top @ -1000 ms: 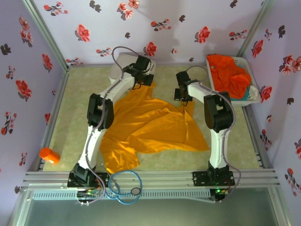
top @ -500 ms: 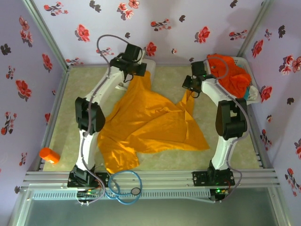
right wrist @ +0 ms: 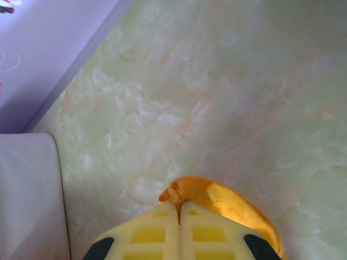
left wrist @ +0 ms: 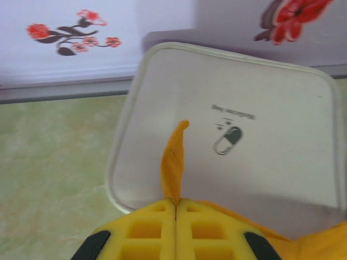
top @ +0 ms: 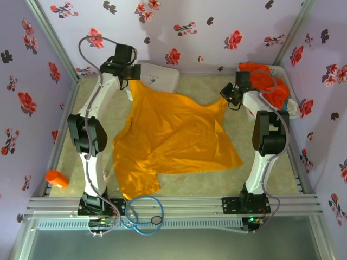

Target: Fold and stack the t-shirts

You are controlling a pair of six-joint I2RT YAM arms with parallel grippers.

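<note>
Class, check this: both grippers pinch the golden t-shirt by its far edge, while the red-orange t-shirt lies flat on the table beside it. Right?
No. The left gripper and right gripper do pinch the golden t-shirt by its far edge, but the red-orange t-shirt sits bunched in the white basket at far right, not flat on the table; the top external view shows it.

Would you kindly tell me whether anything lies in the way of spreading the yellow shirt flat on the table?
Nothing separates tool from cloth: the left tool and right tool are each shut on the yellow shirt. The white case lies at the far edge just beyond the left tool, crowding that corner.
</note>
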